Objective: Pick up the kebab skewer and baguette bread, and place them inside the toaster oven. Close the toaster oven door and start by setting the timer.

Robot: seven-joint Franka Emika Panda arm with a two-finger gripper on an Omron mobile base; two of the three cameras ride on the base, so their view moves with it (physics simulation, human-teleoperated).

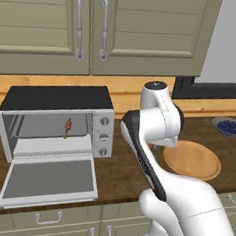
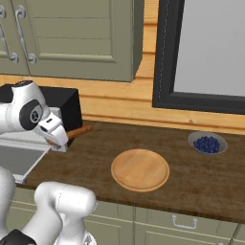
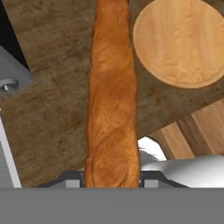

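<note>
The silver toaster oven (image 1: 56,99) stands on the counter at the left, its glass door (image 1: 50,180) folded down flat and open. Inside, on the rack, lies the kebab skewer (image 1: 67,127). In the hand view my gripper (image 3: 112,181) is shut on the baguette bread (image 3: 111,100), whose long orange-brown loaf runs away from the fingers. From the right base view the baguette (image 2: 79,130) sticks out of my gripper (image 2: 60,141) just right of the oven's black side (image 2: 64,107), above the counter.
A round wooden board (image 1: 192,160) (image 2: 140,170) (image 3: 179,41) lies on the counter right of the arm. A bowl of blueberries (image 1: 228,126) (image 2: 207,143) sits at the far right. Wall cabinets hang above the oven, and three knobs (image 1: 103,136) line its right panel.
</note>
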